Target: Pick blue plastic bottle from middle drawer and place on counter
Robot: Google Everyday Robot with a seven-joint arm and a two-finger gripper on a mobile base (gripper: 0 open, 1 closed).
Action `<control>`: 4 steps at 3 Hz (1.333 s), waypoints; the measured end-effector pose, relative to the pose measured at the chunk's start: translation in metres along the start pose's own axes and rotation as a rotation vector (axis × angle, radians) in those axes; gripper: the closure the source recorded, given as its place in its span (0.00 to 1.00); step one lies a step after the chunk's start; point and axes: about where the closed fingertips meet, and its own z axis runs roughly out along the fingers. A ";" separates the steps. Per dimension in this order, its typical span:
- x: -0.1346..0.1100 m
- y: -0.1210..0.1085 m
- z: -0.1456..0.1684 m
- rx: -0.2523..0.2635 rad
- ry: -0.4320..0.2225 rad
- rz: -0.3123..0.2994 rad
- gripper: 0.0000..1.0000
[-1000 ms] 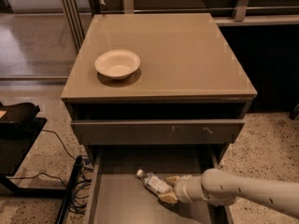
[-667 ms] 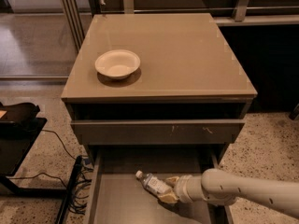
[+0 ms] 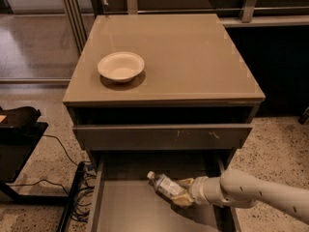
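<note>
The blue plastic bottle (image 3: 165, 185), clear with a white cap and a pale label, lies tilted in the open middle drawer (image 3: 123, 209), cap pointing up and to the left. My gripper (image 3: 183, 193) reaches in from the right on a white arm (image 3: 251, 192) and is shut on the bottle's lower end. The bottle seems held just above the drawer's floor. The counter (image 3: 193, 57) is the glossy taupe cabinet top above the drawers.
A cream round bowl (image 3: 120, 66) sits on the counter's left side. A drawer front with small white scratches (image 3: 164, 137) juts out just above the open drawer. A black stand (image 3: 19, 134) and cables (image 3: 72, 197) are on the floor at left.
The bottle and my gripper have shifted slightly up and to the right inside the drawer. The bowl has not moved.
</note>
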 end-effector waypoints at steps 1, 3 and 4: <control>-0.009 -0.009 -0.034 -0.015 -0.033 0.012 1.00; -0.043 -0.011 -0.106 -0.118 -0.040 -0.073 1.00; -0.081 -0.007 -0.158 -0.129 -0.023 -0.176 1.00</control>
